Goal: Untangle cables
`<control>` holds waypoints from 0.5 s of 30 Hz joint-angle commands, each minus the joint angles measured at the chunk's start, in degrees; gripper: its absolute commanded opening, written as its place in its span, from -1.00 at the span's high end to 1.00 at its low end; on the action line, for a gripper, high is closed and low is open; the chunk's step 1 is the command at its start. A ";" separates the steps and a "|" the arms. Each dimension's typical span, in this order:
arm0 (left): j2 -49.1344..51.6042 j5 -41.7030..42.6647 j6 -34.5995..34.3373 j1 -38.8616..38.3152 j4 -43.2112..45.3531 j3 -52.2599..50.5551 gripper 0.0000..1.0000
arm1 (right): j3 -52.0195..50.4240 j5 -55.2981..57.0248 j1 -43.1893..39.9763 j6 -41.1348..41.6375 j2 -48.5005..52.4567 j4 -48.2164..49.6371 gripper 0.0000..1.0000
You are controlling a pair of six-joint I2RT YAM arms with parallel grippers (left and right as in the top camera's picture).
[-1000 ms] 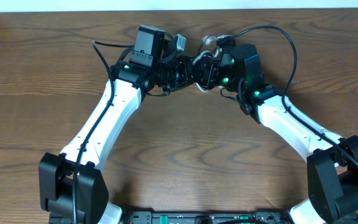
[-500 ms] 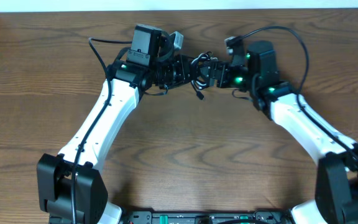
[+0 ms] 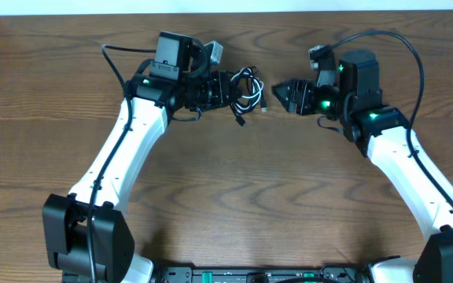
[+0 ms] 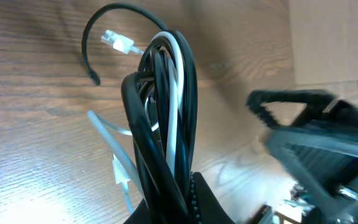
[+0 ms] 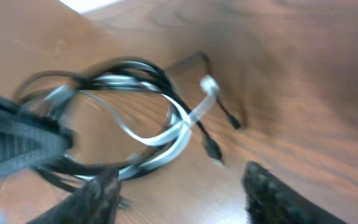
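The black and white cables (image 3: 247,88) form one tangled coil at the table's far middle. My left gripper (image 3: 228,88) is shut on the coil's left side. In the left wrist view the black and white strands (image 4: 166,118) rise from between my fingers, with a white plug end (image 4: 118,42) at the top. My right gripper (image 3: 283,91) is open and empty, to the right of the coil and apart from it. In the right wrist view the coil (image 5: 145,118) lies ahead of my spread fingers (image 5: 278,193), with small plug ends (image 5: 211,148) trailing toward them.
The wooden table (image 3: 234,196) runs to a far edge against a white wall (image 3: 211,6). Thicker black robot cables loop over each arm, one over the right arm (image 3: 411,55) and one by the left arm (image 3: 116,59).
My right gripper has let go and pulled back to the right, away from the coil. My left gripper has shifted a little left with the coil.
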 commanded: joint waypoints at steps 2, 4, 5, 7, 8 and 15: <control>-0.74 9.33 1.64 2.56 0.24 0.68 0.85 | 0.33 4.26 -0.22 -11.28 0.92 -3.85 -0.12; -0.74 12.39 1.64 3.54 0.24 0.68 0.85 | 0.33 3.45 -0.15 -13.79 1.66 -4.76 -0.12; -0.74 13.92 1.64 3.96 0.24 0.68 0.85 | 0.33 2.01 -0.09 -15.72 2.25 -4.94 -0.12; -0.74 17.20 1.66 4.50 0.24 0.68 0.85 | 0.33 -1.25 -0.04 -18.51 3.50 -4.74 -0.11; -0.74 18.51 1.66 4.63 0.24 0.68 0.85 | 0.33 -2.47 -0.07 -19.19 4.13 -4.57 -0.11; -0.74 22.51 1.64 4.68 0.28 0.68 0.85 | 0.33 -6.88 -0.04 -20.06 9.16 -3.13 -0.06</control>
